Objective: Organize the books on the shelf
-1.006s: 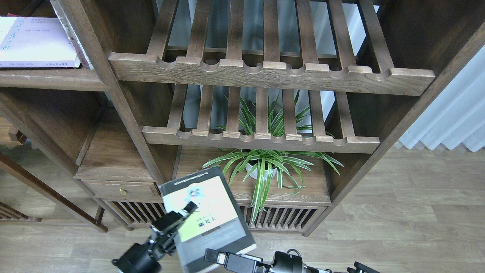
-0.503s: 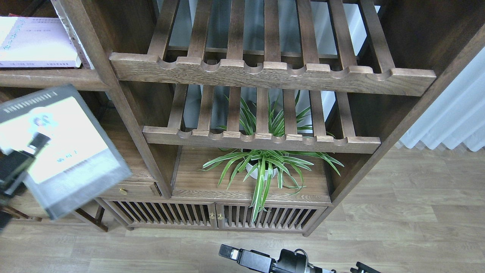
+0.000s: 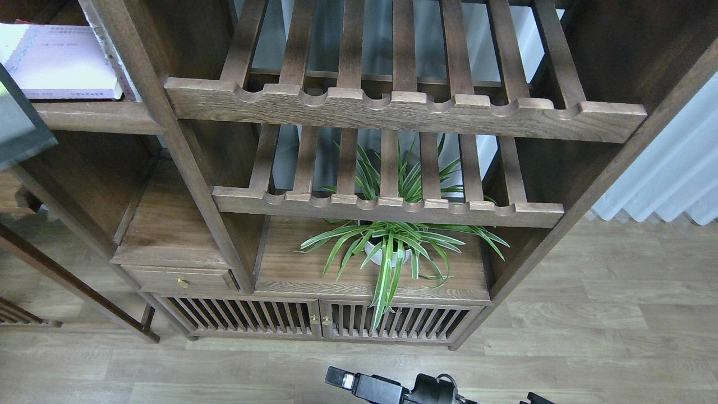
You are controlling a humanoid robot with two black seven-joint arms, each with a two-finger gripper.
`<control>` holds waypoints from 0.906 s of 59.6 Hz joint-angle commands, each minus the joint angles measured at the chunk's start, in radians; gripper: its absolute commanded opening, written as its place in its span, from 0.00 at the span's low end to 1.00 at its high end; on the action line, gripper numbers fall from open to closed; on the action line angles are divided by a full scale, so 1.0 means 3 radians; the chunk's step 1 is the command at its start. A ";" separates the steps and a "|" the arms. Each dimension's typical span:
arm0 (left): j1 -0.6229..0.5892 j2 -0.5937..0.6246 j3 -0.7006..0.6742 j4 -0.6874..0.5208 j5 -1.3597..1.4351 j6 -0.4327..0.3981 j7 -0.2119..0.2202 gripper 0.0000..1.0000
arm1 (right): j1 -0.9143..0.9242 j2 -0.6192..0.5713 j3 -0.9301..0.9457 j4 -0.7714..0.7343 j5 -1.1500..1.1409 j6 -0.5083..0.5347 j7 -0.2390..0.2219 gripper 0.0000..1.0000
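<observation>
A white book with a purple edge (image 3: pixel 59 62) lies flat on the dark-brown shelf board (image 3: pixel 101 119) at the top left. A thin red edge (image 3: pixel 21 23) shows just beyond it. Only a dark grey corner of the thick black-grey book (image 3: pixel 15 132) shows at the left edge, in front of the shelf board and a little below it. My left gripper is out of view past the left edge. My right gripper (image 3: pixel 335 377) sits low at the bottom centre, dark and side-on, far from the books; its fingers cannot be told apart.
Two slatted racks with scalloped front rails (image 3: pixel 404 109) fill the middle bay. A potted spider plant (image 3: pixel 387 247) stands on the cabinet top below them. A small drawer (image 3: pixel 179 279) sits at lower left. A white curtain (image 3: pixel 673 179) hangs at the right.
The black-grey book has swung from bottom centre up and to the left, and is now mostly out of frame. The left gripper left the view with it. The right arm barely moved.
</observation>
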 commanded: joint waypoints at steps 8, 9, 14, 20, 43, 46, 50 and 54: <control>-0.1008 -0.0166 0.0117 0.0414 0.1109 0.0002 0.0005 0.05 | -0.0113 -0.0005 0.0016 0.0001 -0.0005 0.0000 0.0000 1.00; -0.1044 -0.0171 0.0127 0.0429 0.1140 0.0002 0.0005 0.05 | -0.0118 -0.0005 0.0016 0.0001 -0.0005 0.0000 0.0000 1.00; -0.1457 -0.0207 0.0316 0.0659 0.1472 0.0002 0.0005 0.05 | -0.0118 0.0000 0.0016 0.0001 -0.0005 0.0000 0.0000 1.00; -0.1836 -0.0223 0.0607 0.0889 0.1611 0.0002 0.0000 0.05 | -0.0113 0.0000 0.0016 0.0001 -0.0005 0.0000 0.0000 1.00; -0.2870 -0.0361 0.1431 0.1820 0.1856 0.0002 -0.0005 0.09 | -0.0118 0.0067 0.0016 0.0001 -0.0016 0.0000 0.0000 1.00; -0.2854 -0.0371 0.1548 0.1831 0.1841 0.0002 -0.0005 0.37 | -0.0118 0.0077 0.0021 0.0001 -0.0010 0.0000 0.0000 1.00; -0.2803 -0.0417 0.1605 0.1800 0.1785 0.0002 -0.0031 0.60 | -0.0138 0.0092 0.0026 0.0001 -0.0005 0.0000 0.0005 1.00; -0.2747 -0.0422 0.1600 0.1800 0.1713 0.0002 -0.0036 0.65 | -0.0148 0.0092 0.0037 0.0001 0.0000 0.0000 0.0005 1.00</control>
